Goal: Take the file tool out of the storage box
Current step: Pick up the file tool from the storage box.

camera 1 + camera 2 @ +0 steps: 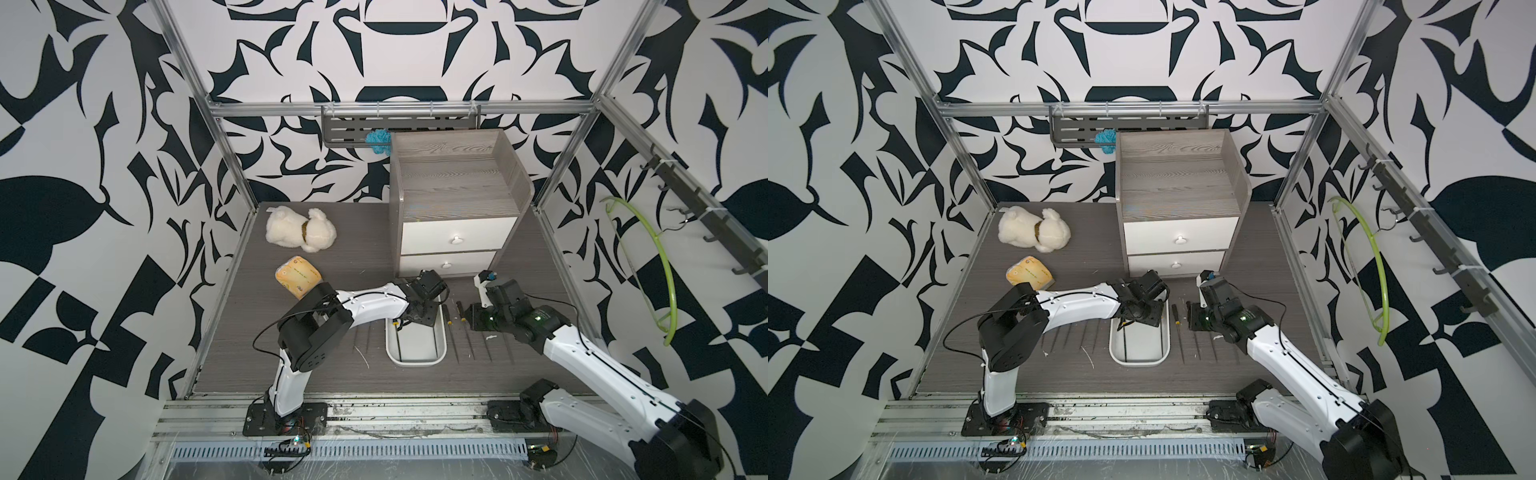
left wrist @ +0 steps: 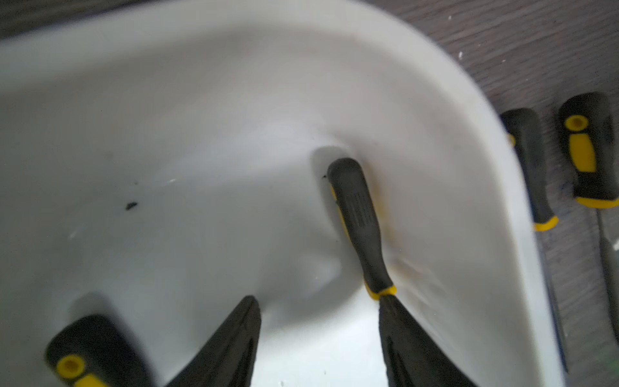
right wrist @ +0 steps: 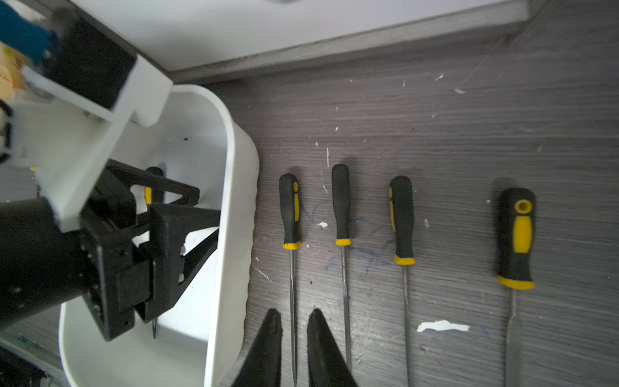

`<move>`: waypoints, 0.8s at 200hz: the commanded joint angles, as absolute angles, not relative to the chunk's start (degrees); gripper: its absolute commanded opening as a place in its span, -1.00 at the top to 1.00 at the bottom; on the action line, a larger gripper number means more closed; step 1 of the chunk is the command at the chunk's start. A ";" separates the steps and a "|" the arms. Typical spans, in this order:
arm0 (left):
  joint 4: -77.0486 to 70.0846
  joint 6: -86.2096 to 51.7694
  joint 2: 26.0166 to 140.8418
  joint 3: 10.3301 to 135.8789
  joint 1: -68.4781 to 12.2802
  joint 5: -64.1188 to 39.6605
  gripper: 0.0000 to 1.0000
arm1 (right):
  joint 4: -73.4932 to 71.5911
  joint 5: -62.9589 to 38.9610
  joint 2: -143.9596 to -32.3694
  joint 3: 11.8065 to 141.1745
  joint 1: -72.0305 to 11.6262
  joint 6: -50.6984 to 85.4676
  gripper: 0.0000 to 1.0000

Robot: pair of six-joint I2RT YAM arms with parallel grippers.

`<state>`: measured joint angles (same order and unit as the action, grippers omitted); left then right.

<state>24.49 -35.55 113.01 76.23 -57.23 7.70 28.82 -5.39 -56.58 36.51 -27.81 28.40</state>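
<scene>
The white storage box (image 1: 415,364) (image 1: 1138,363) lies on the table in front of the cabinet. My left gripper (image 2: 318,298) (image 1: 422,318) reaches down into it, jaws apart over the bare white floor. A black-and-yellow file tool (image 2: 358,217) lies along the box wall (image 2: 234,83); its blade runs in behind one finger (image 2: 412,341). A second handle (image 2: 87,355) lies at the box's other side. My right gripper (image 3: 294,311) hovers beside the box rim (image 3: 234,201), jaws narrowly apart astride the thin shaft of a file (image 3: 290,214) lying on the table.
Several more files (image 3: 403,221) lie side by side on the table beside the box, with others on its far side (image 1: 365,345). The grey two-drawer cabinet (image 1: 453,208) stands just behind. A plush toy (image 1: 299,228) and a yellow packet (image 1: 297,280) lie at the left.
</scene>
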 commanded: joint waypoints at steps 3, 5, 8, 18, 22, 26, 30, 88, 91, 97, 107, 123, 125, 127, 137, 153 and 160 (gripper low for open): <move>25.12 -35.31 113.45 76.15 -57.13 8.05 -0.25 | 23.67 -8.43 -57.42 35.17 -29.09 29.23 0.62; 25.04 -35.33 113.26 76.01 -57.13 8.14 -0.25 | 23.47 -8.46 -57.51 35.12 -29.33 29.32 0.62; 24.85 -35.33 113.07 75.76 -57.13 8.24 -0.25 | 23.03 -8.38 -57.75 35.07 -29.64 29.42 0.62; 24.33 -35.55 112.34 75.20 -57.13 8.39 -0.25 | 21.85 -8.09 -58.91 35.05 -31.06 29.77 0.63; 23.92 -35.66 112.05 74.90 -57.13 8.37 -0.26 | 21.44 -8.36 -59.67 35.11 -31.47 29.92 0.63; 23.52 -35.68 111.75 74.68 -57.13 8.35 -0.26 | 20.97 -9.12 -60.61 35.27 -31.69 29.97 0.62; 23.26 -35.77 111.71 74.39 -57.13 8.28 -0.27 | 20.57 -10.20 -61.53 35.48 -31.65 30.02 0.63; 21.71 -36.11 111.57 73.81 -57.13 8.57 -0.29 | 16.70 -13.82 -67.20 34.63 -32.34 31.44 0.64; 21.27 -36.19 111.34 73.57 -57.13 8.61 -0.28 | 16.64 -13.80 -67.40 34.63 -32.33 31.42 0.64; 20.66 -36.25 111.10 73.24 -57.08 8.34 -0.29 | 16.61 -13.80 -67.71 34.63 -32.29 31.46 0.65; 20.31 -36.55 111.03 73.21 -56.96 7.72 -0.29 | 16.47 -14.10 -68.34 34.63 -32.32 31.63 0.65; 20.65 -36.65 111.85 73.91 -56.96 7.21 -0.29 | 16.08 -14.81 -69.54 34.63 -32.46 31.82 0.65; 20.61 -36.65 111.90 73.92 -56.96 7.21 -0.29 | 16.02 -14.84 -69.77 34.63 -32.50 31.82 0.65; 20.58 -36.65 112.06 73.98 -56.95 7.21 -0.29 | 16.00 -14.89 -69.96 34.63 -32.52 31.82 0.64; 20.93 -36.57 112.66 74.30 -56.95 7.53 -0.29 | 16.00 -15.19 -71.16 34.72 -32.55 31.73 0.65; 22.82 -36.22 113.97 75.66 -56.95 8.03 -0.29 | 15.56 -16.11 -72.85 34.97 -32.69 31.63 0.64; 23.55 -36.13 114.43 76.16 -56.95 8.24 -0.29 | 15.40 -16.33 -73.17 35.07 -32.86 31.64 0.65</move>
<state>20.86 -36.38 112.73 74.48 -57.23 7.73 17.02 -14.55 -72.03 34.48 -32.27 31.38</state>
